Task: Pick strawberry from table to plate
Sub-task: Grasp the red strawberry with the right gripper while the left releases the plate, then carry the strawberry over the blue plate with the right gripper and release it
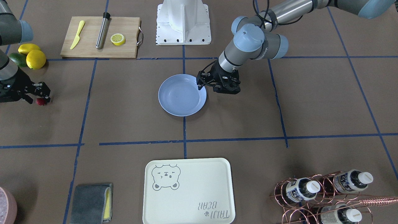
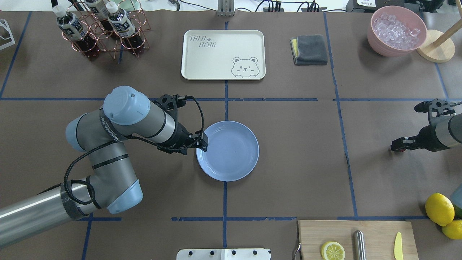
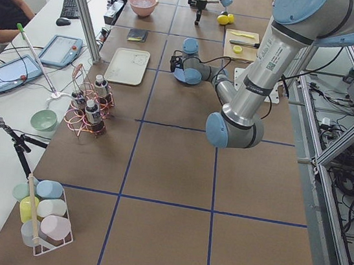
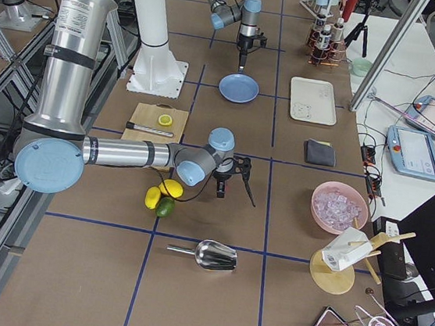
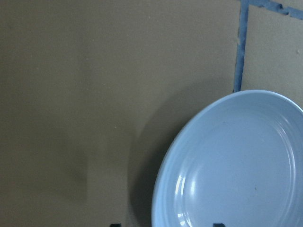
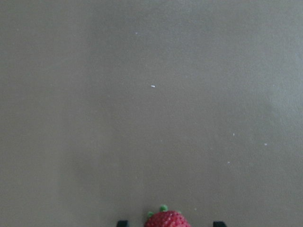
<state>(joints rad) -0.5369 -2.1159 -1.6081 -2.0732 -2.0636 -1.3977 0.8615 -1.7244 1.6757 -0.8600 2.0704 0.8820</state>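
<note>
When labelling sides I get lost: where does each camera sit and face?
Front-facing: across the table, facing the robot; base, left arm, right arm, plate.
Overhead: behind the robot, looking forward and down; both arms.
Exterior left: table's left end; left arm near.
Exterior right: right end; right arm near.
Left wrist: down on the plate; left claw tips.
Right wrist: down on the strawberry; right claw tips.
Shared: front-facing and overhead both show the plate.

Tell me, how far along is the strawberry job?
Nothing is finished yet: the plate is empty. In hand: the right gripper is open around the strawberry, which appears to sit on the table. Left to do: grip, lift, carry it to the plate. The left gripper sits open by the plate's rim.
</note>
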